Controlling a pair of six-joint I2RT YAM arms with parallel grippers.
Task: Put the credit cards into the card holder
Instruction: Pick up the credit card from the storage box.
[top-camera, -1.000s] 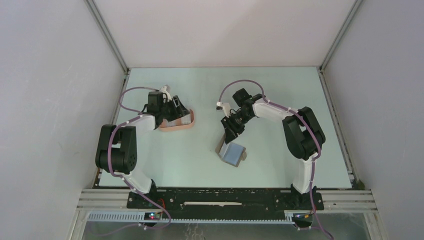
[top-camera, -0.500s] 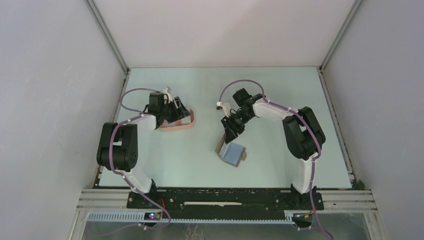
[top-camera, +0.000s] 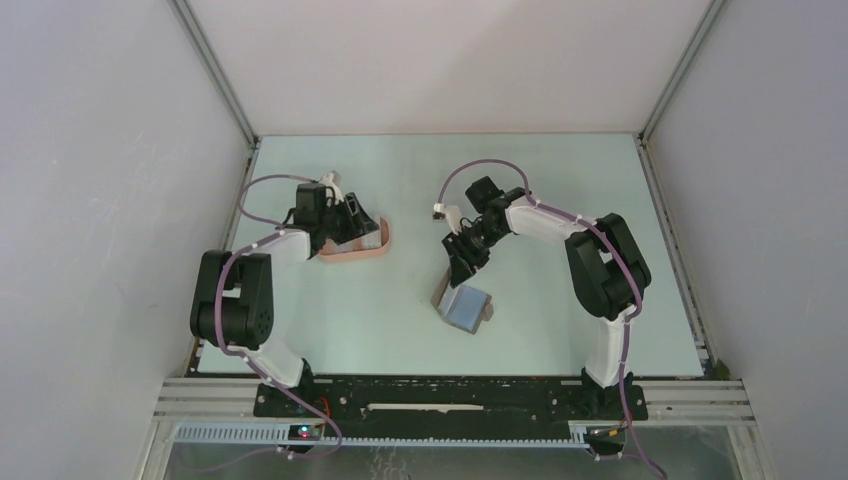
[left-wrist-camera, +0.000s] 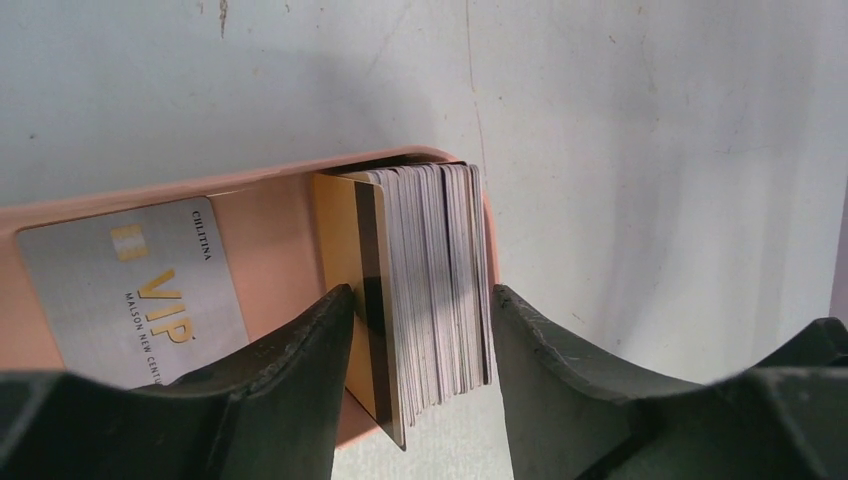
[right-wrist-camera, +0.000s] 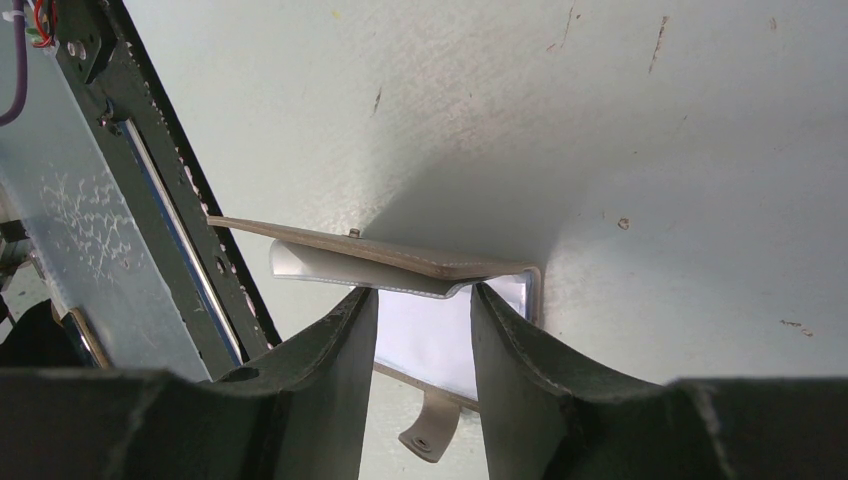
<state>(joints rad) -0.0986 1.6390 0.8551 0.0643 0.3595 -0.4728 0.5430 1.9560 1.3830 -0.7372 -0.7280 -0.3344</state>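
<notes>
Credit cards (left-wrist-camera: 435, 270) stand on edge as one stack at the end of the pink tray (left-wrist-camera: 275, 230), clasped on both sides by the left pincer (left-wrist-camera: 422, 290); a silver card (left-wrist-camera: 130, 290) lies flat inside. Right pincer (right-wrist-camera: 422, 290) sits part-spread at the lifted flap of the grey card holder; cannot tell if it grips. Judged not yet done: the stack is still in the tray, and any cards in the card holder are hidden.

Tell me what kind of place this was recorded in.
Probably a lab robot cell, not a home or shop: a pale table boxed in by plain white panels on aluminium framing, with a pink tray of cards and grey card holder as props.
</notes>
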